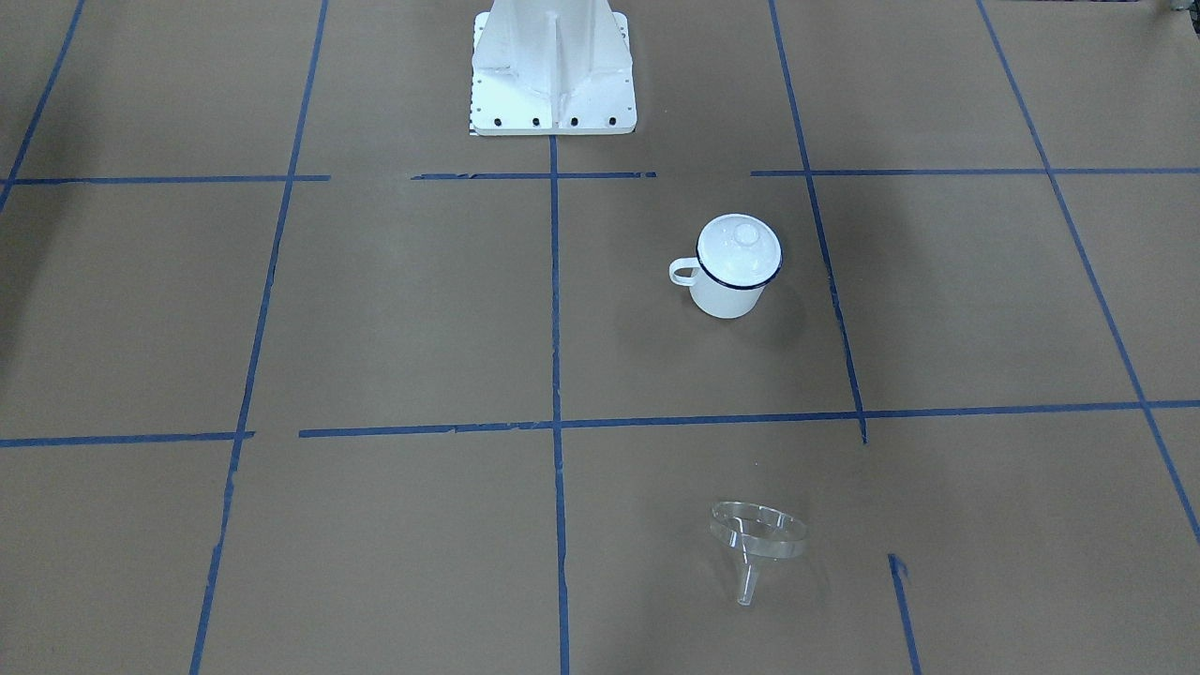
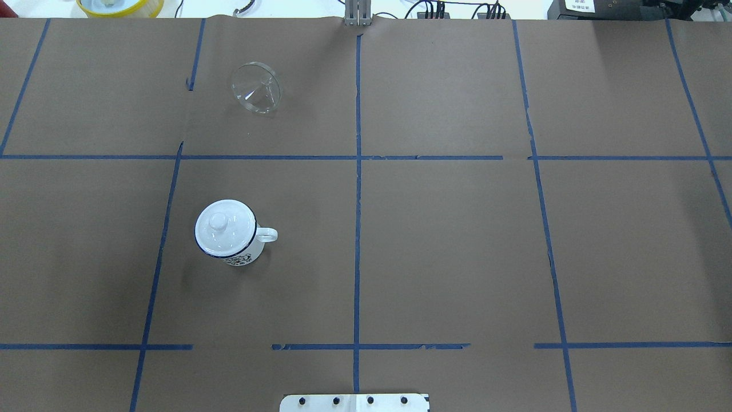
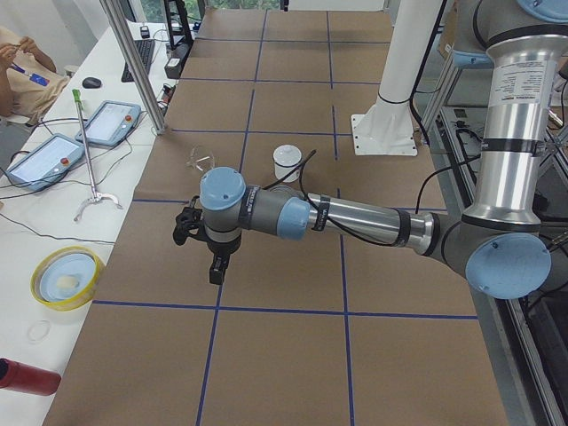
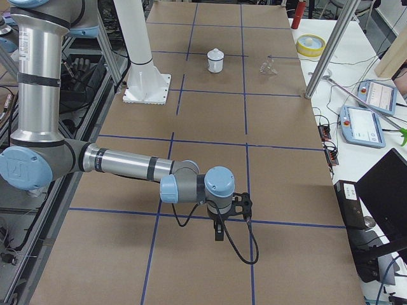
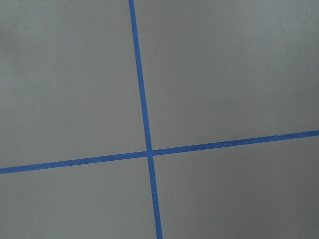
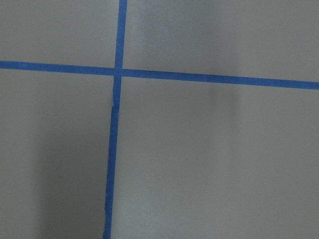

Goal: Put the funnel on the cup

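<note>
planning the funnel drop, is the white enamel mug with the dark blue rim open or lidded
Lidded. A round white knobbed lid sits on the white enamel mug, covering its mouth in overhead and front-facing views.

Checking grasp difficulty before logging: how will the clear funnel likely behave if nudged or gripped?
The funnel lies on its side, so a nudge would probably roll it in an arc. Clear, thin-looking plastic suggests it is light and possibly slippery.

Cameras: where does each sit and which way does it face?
Front-facing: across the table, facing the robot's base.
Overhead: above the table, looking down; base edge only.
Left exterior: left table end; left arm near.
Right exterior: right end; right arm near.
Wrists: down on a tape cross; no body.
First two share: mug, funnel.
</note>
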Robot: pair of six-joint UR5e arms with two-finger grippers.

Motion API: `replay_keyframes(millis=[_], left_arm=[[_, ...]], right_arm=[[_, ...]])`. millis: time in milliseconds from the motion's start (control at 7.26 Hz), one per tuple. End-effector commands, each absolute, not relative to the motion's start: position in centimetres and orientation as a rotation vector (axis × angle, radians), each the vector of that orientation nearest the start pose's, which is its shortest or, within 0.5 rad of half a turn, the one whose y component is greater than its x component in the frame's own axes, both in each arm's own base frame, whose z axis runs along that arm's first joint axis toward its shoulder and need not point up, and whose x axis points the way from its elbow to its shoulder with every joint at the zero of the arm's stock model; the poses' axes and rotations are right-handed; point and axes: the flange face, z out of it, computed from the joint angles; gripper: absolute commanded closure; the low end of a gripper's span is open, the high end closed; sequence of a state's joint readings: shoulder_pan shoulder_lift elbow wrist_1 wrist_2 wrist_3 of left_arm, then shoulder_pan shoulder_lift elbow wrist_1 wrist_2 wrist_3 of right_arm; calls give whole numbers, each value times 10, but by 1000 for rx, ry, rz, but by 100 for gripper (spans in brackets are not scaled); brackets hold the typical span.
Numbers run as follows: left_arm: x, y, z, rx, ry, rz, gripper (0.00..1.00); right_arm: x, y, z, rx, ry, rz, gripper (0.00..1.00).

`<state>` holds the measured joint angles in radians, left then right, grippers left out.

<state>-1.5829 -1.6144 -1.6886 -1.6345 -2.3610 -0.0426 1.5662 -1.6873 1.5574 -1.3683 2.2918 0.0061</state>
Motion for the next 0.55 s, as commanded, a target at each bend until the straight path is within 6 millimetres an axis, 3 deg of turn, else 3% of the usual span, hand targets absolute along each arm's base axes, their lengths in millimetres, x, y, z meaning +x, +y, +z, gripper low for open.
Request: replay_keyframes(millis=[0, 275, 413], left_arm=[[-71, -520, 572, 200, 791, 26, 0], [-68, -518, 562, 208, 812, 19, 0], [-49, -521, 541, 171, 891, -52, 0]], right_arm=[[66, -445, 703, 65, -721, -25, 0], [66, -445, 703, 65, -721, -25, 0], [65, -445, 703, 65, -723, -25, 0]])
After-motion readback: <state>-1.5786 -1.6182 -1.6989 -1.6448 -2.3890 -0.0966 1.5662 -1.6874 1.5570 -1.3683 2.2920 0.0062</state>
